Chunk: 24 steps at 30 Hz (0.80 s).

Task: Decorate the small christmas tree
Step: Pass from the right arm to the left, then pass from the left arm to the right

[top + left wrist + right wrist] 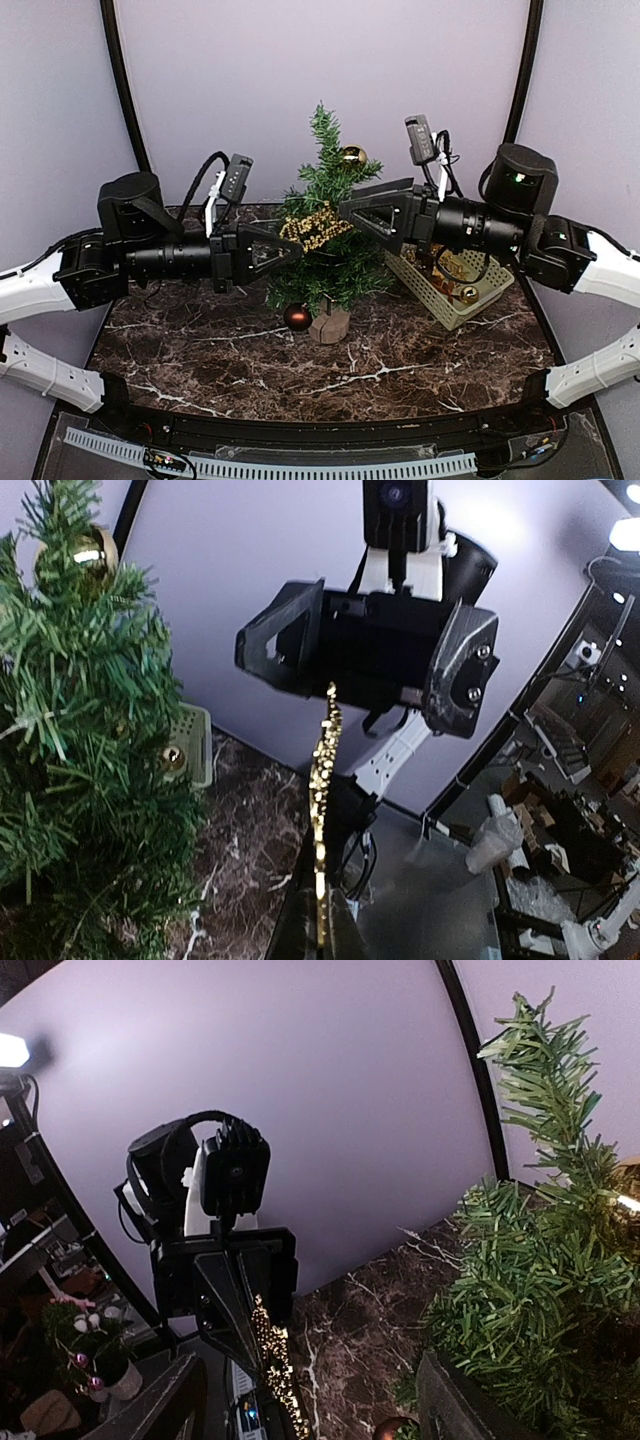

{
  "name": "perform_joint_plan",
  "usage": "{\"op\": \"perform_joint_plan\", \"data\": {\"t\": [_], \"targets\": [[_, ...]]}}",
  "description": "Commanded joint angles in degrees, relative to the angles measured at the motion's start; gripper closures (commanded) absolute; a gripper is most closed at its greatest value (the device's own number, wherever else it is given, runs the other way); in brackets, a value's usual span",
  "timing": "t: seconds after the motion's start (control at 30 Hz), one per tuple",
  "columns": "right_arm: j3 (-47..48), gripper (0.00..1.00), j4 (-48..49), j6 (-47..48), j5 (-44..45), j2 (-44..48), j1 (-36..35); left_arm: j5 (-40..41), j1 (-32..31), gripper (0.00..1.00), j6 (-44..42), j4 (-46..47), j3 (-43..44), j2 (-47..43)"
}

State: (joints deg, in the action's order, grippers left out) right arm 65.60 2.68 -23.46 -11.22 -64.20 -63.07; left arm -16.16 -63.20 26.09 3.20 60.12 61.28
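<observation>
Pale basket (441, 306) holds gold ornaments (468, 294) beside tree (330, 190).

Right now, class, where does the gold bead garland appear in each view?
Top external: gold bead garland mid-frame, in front of the small christmas tree.
Left wrist: vertical strand, lower centre.
Right wrist: lower left of centre.
Shared landmark: the small christmas tree.

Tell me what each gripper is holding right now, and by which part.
The left gripper is shut on the gold bead garland, pinching a stretch of its strand; the right gripper is open, holding nothing.
</observation>
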Motion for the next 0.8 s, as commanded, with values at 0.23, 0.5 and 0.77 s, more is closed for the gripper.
{"op": "perform_joint_plan", "data": {"t": [0.23, 0.5, 0.77], "targets": [[6.3, 0.36, -20.7, 4.6, -11.3, -3.0, -0.2, -10.0, 0.6, 1.0, -4.1, -16.2, 7.1, 1.6], [6.2, 0.8, -17.1, 4.8, -15.0, -4.8, -0.4, -10.8, 0.6, 1.0, -3.8, -17.0, 7.8, 2.6], [2.6, 1.0, -11.9, 3.1, -12.7, -1.6, -0.5, -7.1, 0.9, 0.9, -3.4, -17.0, 7.0, 2.0]]}}
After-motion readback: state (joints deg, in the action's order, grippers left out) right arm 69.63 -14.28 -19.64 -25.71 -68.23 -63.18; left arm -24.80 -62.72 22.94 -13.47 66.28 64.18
